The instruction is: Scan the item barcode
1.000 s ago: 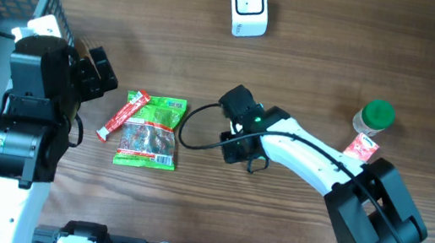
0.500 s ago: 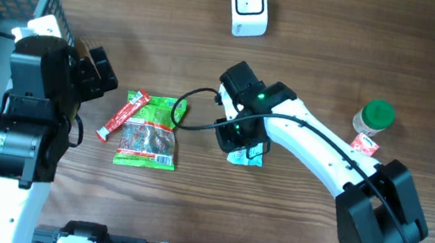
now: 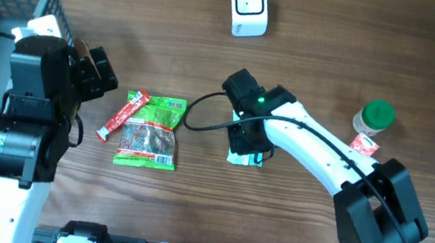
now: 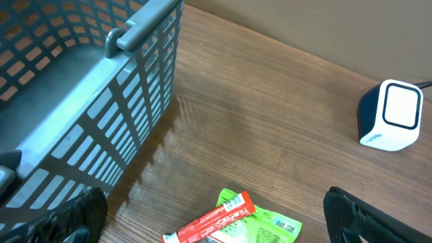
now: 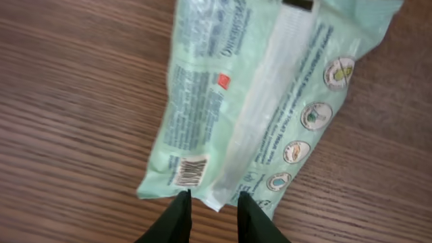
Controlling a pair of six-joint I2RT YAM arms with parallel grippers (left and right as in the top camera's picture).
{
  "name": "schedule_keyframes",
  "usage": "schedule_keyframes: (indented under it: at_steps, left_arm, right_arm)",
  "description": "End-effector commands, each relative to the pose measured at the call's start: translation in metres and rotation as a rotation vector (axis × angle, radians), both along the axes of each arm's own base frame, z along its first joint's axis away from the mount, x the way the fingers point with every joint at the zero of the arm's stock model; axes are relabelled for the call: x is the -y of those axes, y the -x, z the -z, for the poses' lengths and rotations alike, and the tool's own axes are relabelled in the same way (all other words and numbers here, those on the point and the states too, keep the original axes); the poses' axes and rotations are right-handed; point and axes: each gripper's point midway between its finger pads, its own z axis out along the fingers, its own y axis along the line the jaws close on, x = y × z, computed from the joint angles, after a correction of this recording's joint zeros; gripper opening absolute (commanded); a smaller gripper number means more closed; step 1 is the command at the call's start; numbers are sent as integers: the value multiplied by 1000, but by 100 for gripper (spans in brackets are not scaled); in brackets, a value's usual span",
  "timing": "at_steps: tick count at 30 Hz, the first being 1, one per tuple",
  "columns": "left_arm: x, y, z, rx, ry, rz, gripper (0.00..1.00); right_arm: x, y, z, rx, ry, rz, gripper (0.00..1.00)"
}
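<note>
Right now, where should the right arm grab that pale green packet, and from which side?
Probably the short end by the barcode, coming down from above. The packet lies flat on the table, back up, so only that thin crimped edge fits between the jaws. The right gripper straddles it there, leaving the barcode uncovered.

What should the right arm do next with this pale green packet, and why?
Probably close the right gripper firmly on the pale green packet at its lower seam before any lift. The jaws straddle that edge with a narrow gap, so a secure grip is not evident. The barcode faces the wrist camera, and the scanner stands well away from it.
</note>
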Motion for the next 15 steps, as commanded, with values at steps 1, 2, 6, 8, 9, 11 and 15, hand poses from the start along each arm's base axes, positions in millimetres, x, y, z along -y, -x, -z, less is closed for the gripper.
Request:
schedule_keyframes:
  at_steps: [1, 2, 6, 8, 9, 11, 15]
  left_arm:
    - [-3, -1, -6, 15, -9, -10, 100]
    - [-3, -1, -6, 15, -9, -10, 100]
    - [-3, -1, -6, 15, -9, -10, 100]
    - [-3, -1, -6, 15, -9, -10, 100]
    - [-3, -1, -6, 15, -9, -10, 100]
    - [-3, -1, -6, 15, -9, -10, 100]
    - [-3, -1, -6, 15, -9, -10, 100]
  right_arm:
    - [3, 6, 12, 1, 29, 20, 24]
    - [3, 8, 14, 2, 29, 17, 25]
    - [4, 10, 24, 14, 28, 11, 31]
    - [5, 12, 31, 18, 24, 11, 33]
    - [6, 13, 34, 17, 25, 11, 33]
    - [10, 16, 39, 14, 33, 11, 33]
    - [17, 20, 45, 12, 58, 13, 30]
